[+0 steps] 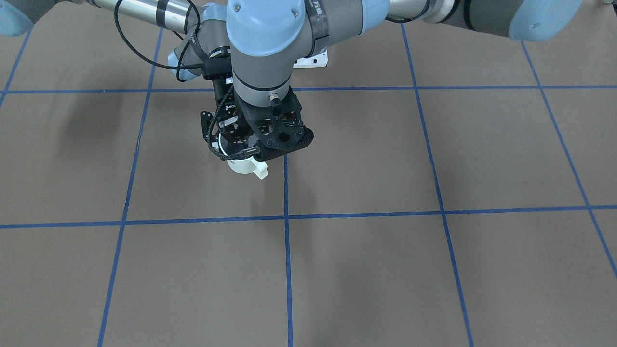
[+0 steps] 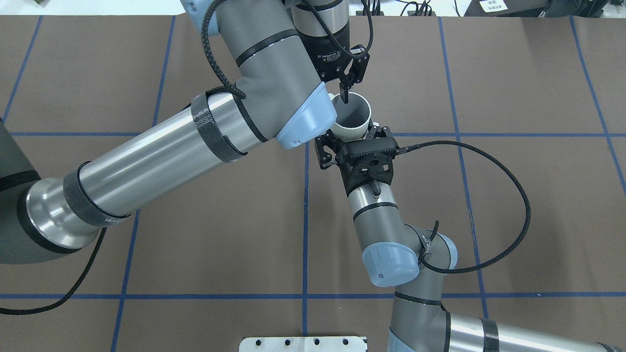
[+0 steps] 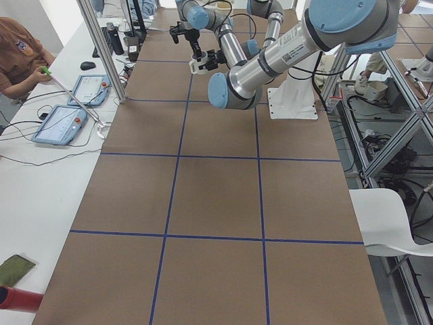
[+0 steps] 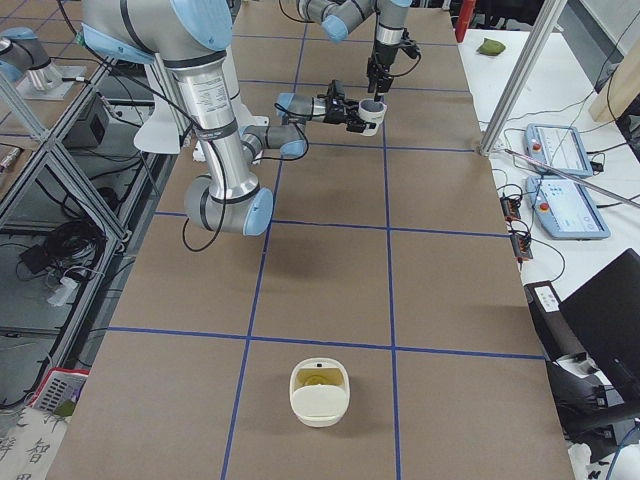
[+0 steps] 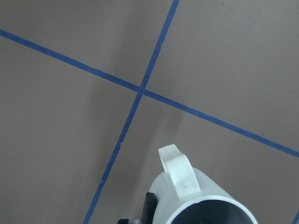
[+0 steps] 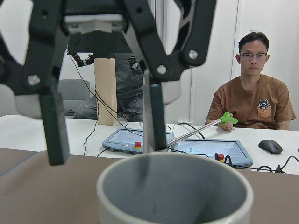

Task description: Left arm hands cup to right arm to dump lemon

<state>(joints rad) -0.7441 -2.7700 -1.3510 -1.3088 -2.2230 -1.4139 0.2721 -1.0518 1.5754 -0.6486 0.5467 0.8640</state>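
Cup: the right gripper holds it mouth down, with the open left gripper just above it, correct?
No: the cup faces mouth up, as the overhead view shows. The right gripper does hold it, with the open left gripper just above.

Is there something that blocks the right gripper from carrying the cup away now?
No: the fingers of the left gripper are clear of the cup. Nothing visible blocks it.
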